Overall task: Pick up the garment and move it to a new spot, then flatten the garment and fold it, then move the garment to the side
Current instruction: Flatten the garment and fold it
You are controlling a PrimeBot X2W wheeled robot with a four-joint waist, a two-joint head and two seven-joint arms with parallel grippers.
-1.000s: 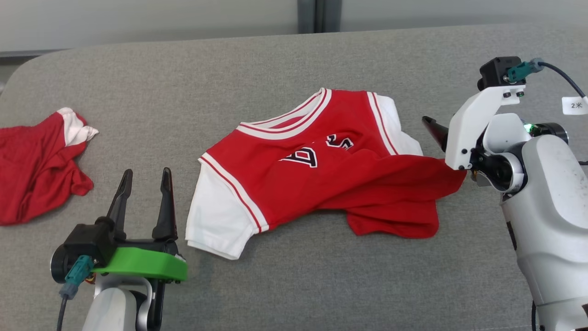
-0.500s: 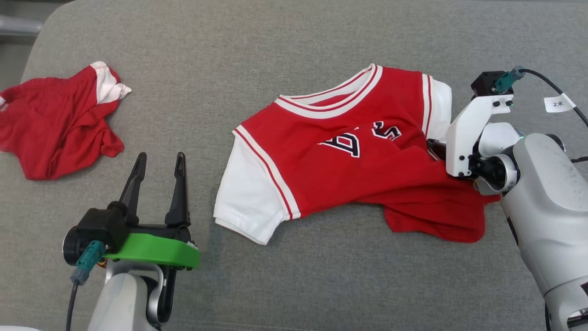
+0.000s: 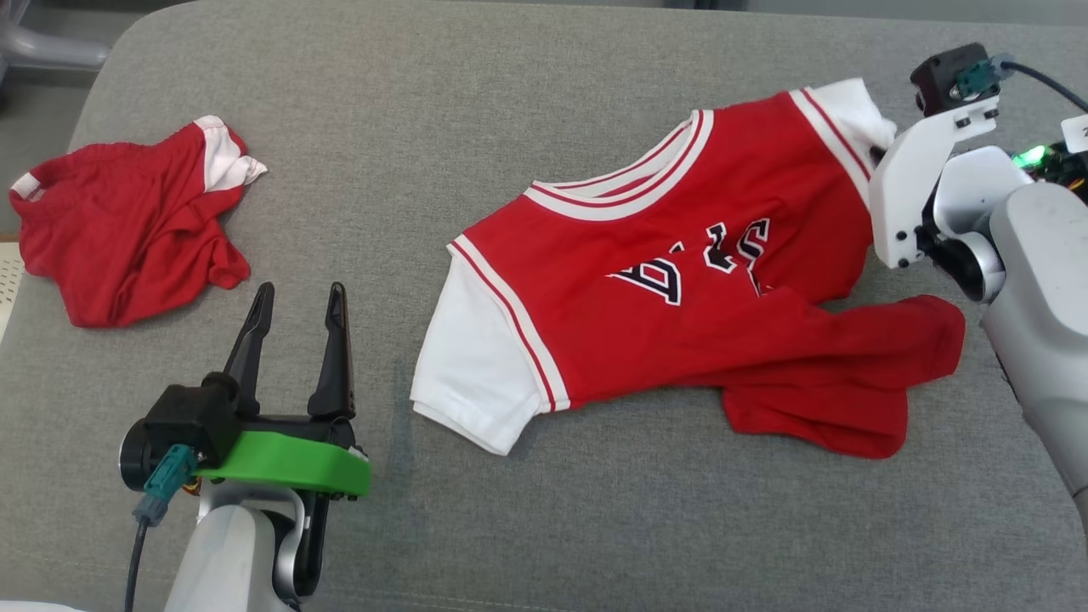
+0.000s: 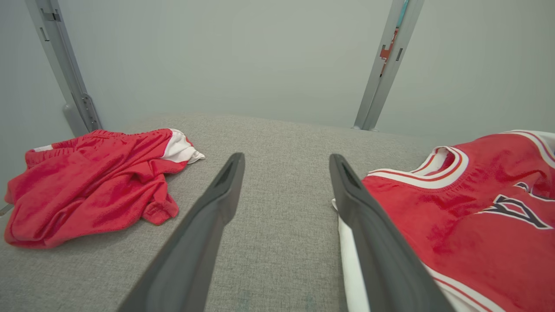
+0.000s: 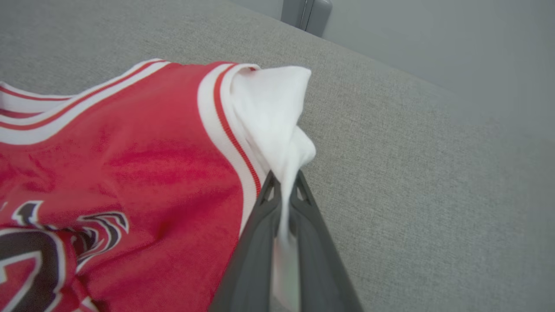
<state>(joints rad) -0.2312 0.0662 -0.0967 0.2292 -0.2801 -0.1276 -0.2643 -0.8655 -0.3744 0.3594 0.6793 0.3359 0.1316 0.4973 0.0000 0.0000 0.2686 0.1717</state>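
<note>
Our right pincer pinches the sleeve of the shirt; our left pincer gapes empty. We should lift slowly, grip firm.

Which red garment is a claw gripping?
The lettered red jersey with white sleeves; the right claw pinches its sleeve. The crumpled red cloth lies free.

Readable markings, as I see them:

1. The jersey carries chest lettering in dark block characters with a white outline. In the head view the fabric is creased across the print. One character resembles a "B" and another an "S"; the characters between them are buckled and not legible. My left and right wrist views show outlined fragments only, and I cannot read them.

2. A white tag is cut by the right edge of the head view. Its print is not legible.
</note>
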